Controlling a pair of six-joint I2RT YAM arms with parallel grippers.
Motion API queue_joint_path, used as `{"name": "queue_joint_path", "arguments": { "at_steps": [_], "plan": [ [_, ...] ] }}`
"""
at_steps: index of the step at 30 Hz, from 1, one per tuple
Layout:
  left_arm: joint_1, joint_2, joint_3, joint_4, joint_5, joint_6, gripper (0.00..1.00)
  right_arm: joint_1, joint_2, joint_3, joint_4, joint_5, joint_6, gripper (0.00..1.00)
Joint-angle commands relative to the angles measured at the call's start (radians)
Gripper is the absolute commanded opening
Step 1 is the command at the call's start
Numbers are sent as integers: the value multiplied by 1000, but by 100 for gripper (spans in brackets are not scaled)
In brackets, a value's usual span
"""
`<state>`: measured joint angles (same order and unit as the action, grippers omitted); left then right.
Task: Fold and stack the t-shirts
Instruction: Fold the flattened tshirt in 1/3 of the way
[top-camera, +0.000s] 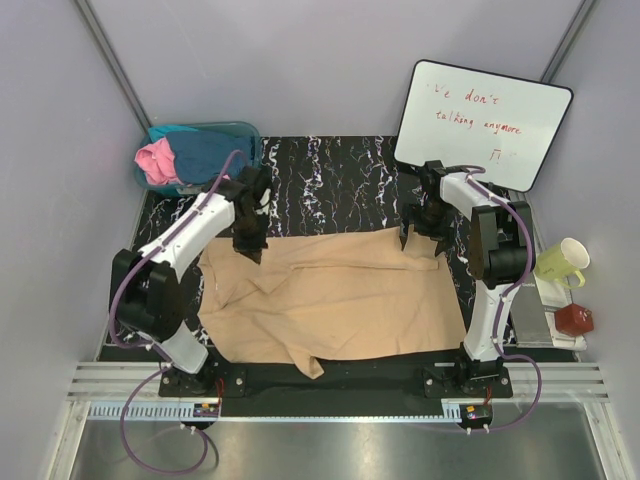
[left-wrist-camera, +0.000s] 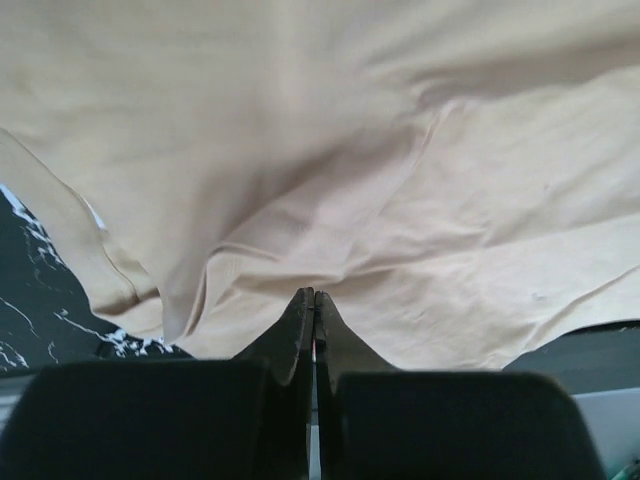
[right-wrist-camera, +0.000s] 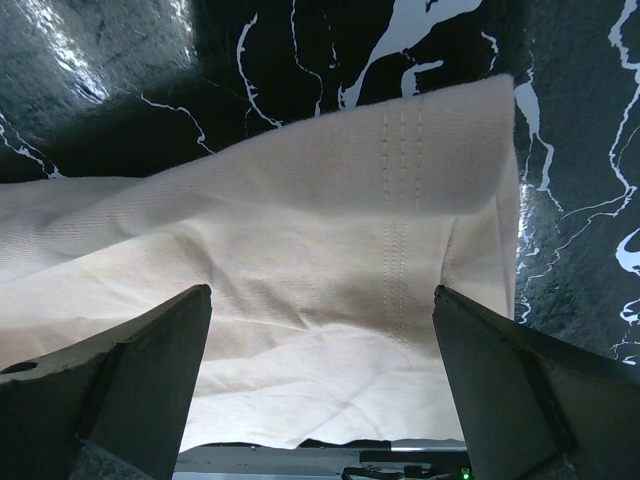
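Tan t-shirt (top-camera: 330, 295), far corner between spread fingers (right-wrist-camera: 130, 370) of the right claw (right-wrist-camera: 320, 290).

We see a light tan-beige cloth t-shirt (left-wrist-camera: 330, 150) filling nearly the whole frame, rumpled, with long creases running down toward the bottom centre. There the left gripper (left-wrist-camera: 314, 296) shows its two dark fingers pressed flat together, tips well above the fabric. No cloth is pinched between them. At lower left a stitched hem edge curls over a black marble-patterned table top (left-wrist-camera: 40, 300) with white veins.
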<state>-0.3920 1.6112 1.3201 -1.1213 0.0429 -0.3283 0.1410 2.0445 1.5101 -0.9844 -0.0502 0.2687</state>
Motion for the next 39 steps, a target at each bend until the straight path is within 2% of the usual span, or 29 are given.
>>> {"name": "queue_joint_path", "arguments": {
  "at_steps": [1, 8, 15, 18, 22, 26, 30, 33, 36, 37, 39],
  "plan": [
    [25, 109, 73, 3, -41, 9, 0, -3, -18, 6, 4, 1, -9, 100],
    [33, 240, 53, 41, -37, 28, 0, -3, -24, 6, 4, 3, -14, 100],
    [27, 118, -73, 43, 35, 51, 0, -3, -21, 4, 6, 4, -16, 100],
    [1, 27, -146, 25, 72, 57, 0, -3, -14, 9, 7, 4, -14, 100],
    [-53, -8, -237, 18, 133, 66, 0, -3, -7, 18, 7, 1, -13, 100],
    [-70, 0, -274, 50, 109, 46, 0, -4, -10, 22, 7, 1, -13, 100],
    [-61, -49, -171, 57, -32, 3, 0, -3, -37, 24, 9, 10, -11, 100],
    [17, -34, -85, 64, -87, -17, 11, -3, -43, 24, 15, 21, -13, 100],
    [91, 10, -3, 86, -84, -17, 20, -4, -29, 35, 18, 21, -11, 99],
    [105, 25, 19, 97, -81, -12, 38, -3, -24, 42, 20, 18, -11, 98],
    [134, 85, 80, 97, -77, -3, 51, -3, -20, 58, 23, 13, -8, 91]
  ]
}}
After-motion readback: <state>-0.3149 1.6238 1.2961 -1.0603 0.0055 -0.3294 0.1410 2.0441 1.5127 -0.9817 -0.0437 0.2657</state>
